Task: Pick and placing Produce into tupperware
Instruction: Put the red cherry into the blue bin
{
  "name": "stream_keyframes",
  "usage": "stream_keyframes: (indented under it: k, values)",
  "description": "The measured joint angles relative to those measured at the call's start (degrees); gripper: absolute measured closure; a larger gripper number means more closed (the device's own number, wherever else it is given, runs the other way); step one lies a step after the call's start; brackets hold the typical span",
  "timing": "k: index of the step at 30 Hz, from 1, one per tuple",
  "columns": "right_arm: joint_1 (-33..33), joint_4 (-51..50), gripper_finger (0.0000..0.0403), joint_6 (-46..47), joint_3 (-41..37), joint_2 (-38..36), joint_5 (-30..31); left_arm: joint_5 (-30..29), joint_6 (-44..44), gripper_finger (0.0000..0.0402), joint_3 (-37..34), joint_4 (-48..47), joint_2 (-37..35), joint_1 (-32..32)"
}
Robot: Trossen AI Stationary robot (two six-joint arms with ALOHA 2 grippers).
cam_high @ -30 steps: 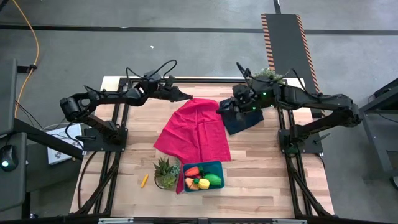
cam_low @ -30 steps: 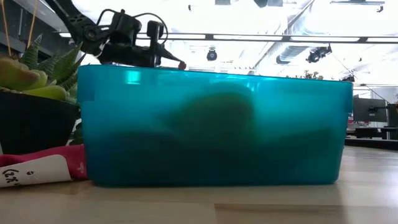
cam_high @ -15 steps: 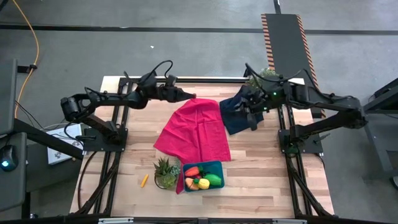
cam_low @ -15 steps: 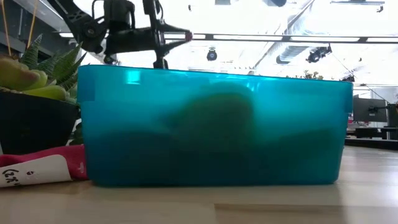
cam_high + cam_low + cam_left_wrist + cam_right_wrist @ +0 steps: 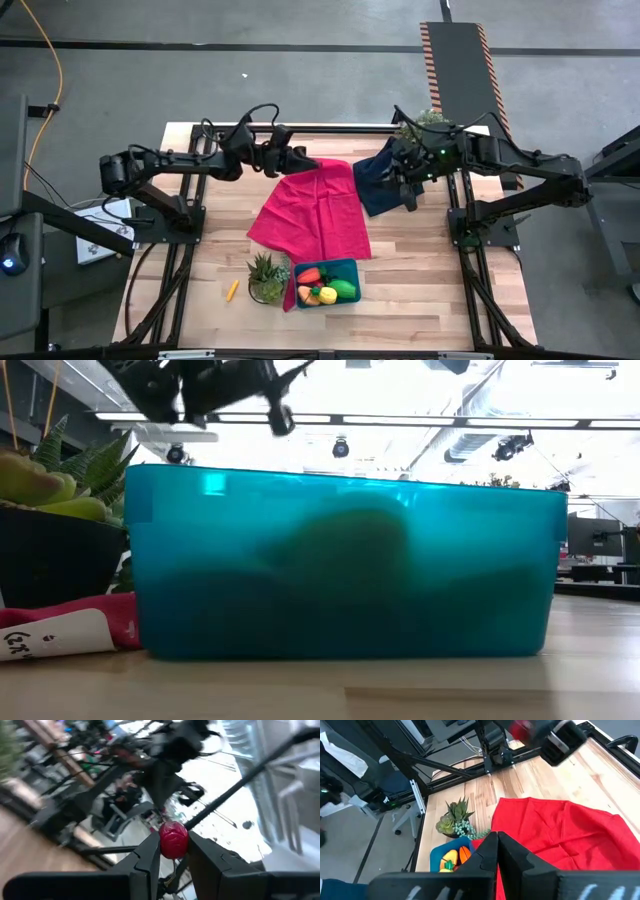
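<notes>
The teal tupperware [image 5: 352,268] stands near the table's near edge and fills the low view [image 5: 340,560]. In it lie a red-orange carrot [image 5: 308,275], a green oval [image 5: 344,289] and yellow and orange pieces [image 5: 322,296]. A thin yellow stick [image 5: 232,290] lies on the table to its left. My left gripper [image 5: 312,164] is at the far middle, shut on a small red ball [image 5: 315,215]. My right gripper [image 5: 390,168] is at the far right, shut over a navy cloth [image 5: 378,190]. My left gripper pinches the small red ball between its two fingers, coming level from the table's left. A red cloth lies on the table. My right gripper is shut on nothing, above the navy cloth. The navy cloth lies on the table.
A leafy potted plant [image 5: 267,278] stands right beside the tupperware's left side, by the red cloth's near end. A second plant [image 5: 428,120] stands at the far right corner behind my right arm. Bare wood lies at the table's left and near right.
My left gripper has risen and gone a little toward the table's right with the small red ball. My right gripper has gone toward the right and a little nearer, and the navy cloth has stayed on the table.
</notes>
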Motion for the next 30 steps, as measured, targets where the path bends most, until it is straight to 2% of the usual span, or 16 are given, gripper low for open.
stream_keyframes:
  k: [5, 9, 13, 19, 25, 30]
  values:
    - [0.00, -1.24, 0.0401, -0.10, 0.00, 0.00, 0.00, 0.83, 3.06, 0.0323, 6.09, -0.67, 0.00, -3.00]
    - [0.00, -2.13, 0.0401, -0.19, 0.00, 0.00, 0.00, 2.64, 6.99, 0.0323, 11.77, -8.21, 0.00, -5.03]
    - [0.00, -2.95, 0.0401, -0.61, 0.00, 0.00, 0.00, 4.34, 13.76, 0.0323, 19.16, -23.51, 0.00, -6.79]
    - [0.00, -5.45, 0.0401, -0.79, 0.00, 0.00, -0.02, 3.12, 26.77, 0.0323, 31.64, -50.09, 0.04, -9.47]
    - [0.00, -7.86, 0.0401, -2.24, 0.00, 0.00, -0.04, -2.97, 35.84, 0.0323, 43.17, -71.46, 0.04, -12.60]
    - [0.02, -8.53, 0.0401, -2.34, 0.00, 0.00, -0.04, -10.76, 40.42, 0.0323, 49.94, -85.45, 0.04, -16.19]
